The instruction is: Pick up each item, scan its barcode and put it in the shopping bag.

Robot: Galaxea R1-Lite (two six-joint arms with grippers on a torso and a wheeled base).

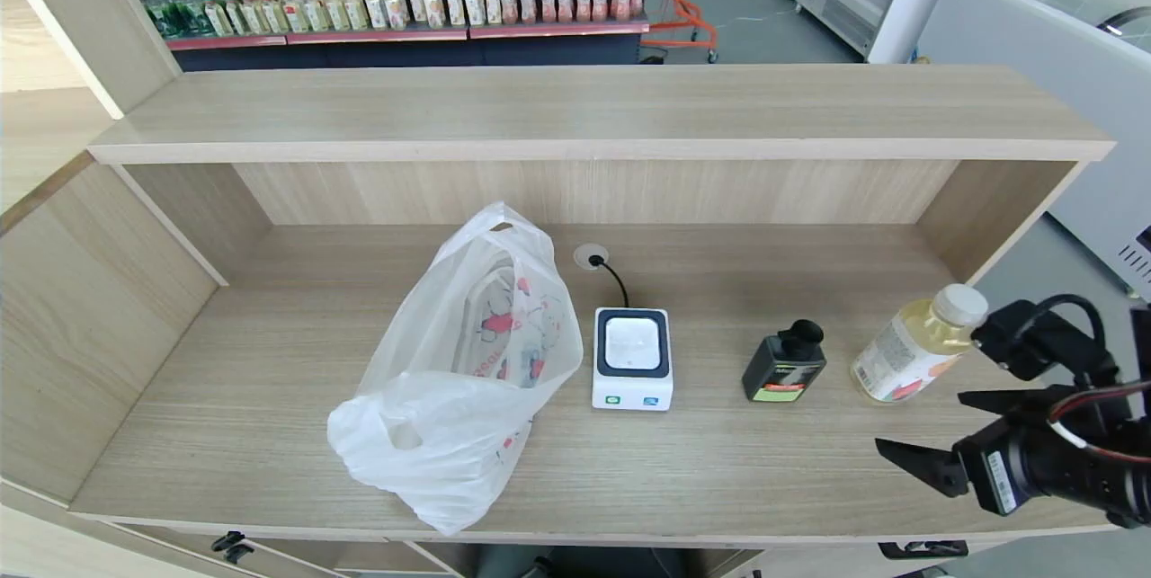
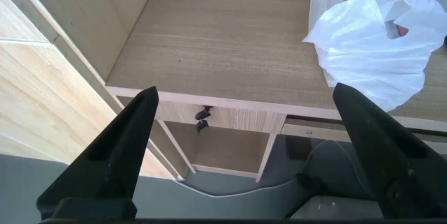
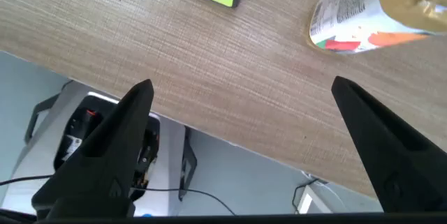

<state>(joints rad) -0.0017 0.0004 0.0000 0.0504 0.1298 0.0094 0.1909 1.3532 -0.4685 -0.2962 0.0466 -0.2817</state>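
Rightward, clear bottle (image 1: 910, 351) of yellow liquid, white-capped.

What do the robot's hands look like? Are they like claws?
The right gripper is black, with two flat pointed fingers, a white sticker, a looping black cable and a thin red wire. The left gripper has the same black wedge-shaped fingers.

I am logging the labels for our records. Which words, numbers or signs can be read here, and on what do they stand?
No text here reads with certainty.
Red print on the shopping bag: blurred.
Label on the black bottle: too small.
Label on the drink bottle: too small.
Two small signs on the scanner: unreadable.
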